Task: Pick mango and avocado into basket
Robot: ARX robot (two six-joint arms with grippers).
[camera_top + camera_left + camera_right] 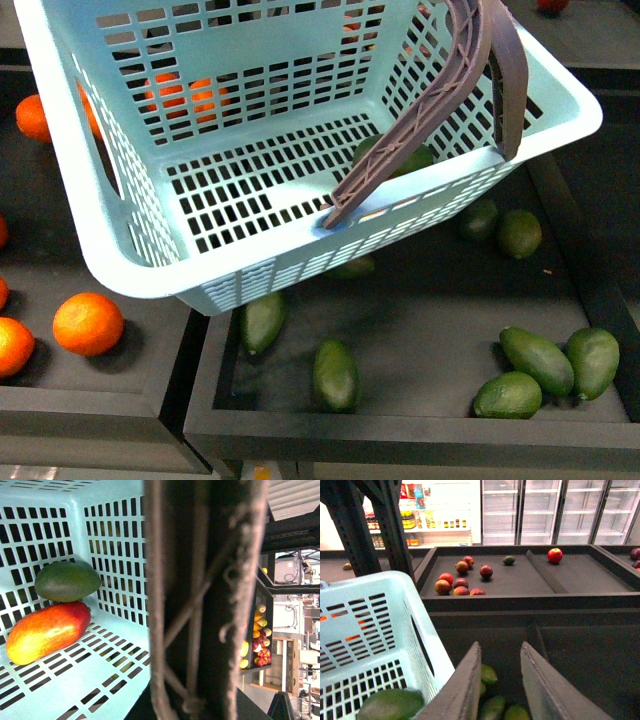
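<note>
The teal basket (150, 210) hangs tilted above the produce bins, and its brown handle (440, 100) rises at the right. In the left wrist view the handle (200, 600) fills the middle; my left gripper is shut on it and its fingers are hidden. The mango (47, 631), red-orange and yellow, lies on the basket floor (75, 680) in a corner. The avocado (67, 581) rests against it; it also shows in the right wrist view (390, 705). My right gripper (500, 650) is open and empty, beside the basket wall (370, 625), above loose avocados.
Several loose avocados (335, 373) lie in the dark bin below the basket, more at the right (545, 360). Oranges (88, 323) fill the bin to the left, past a raised divider (195, 360). A far shelf holds red and orange fruit (460, 582).
</note>
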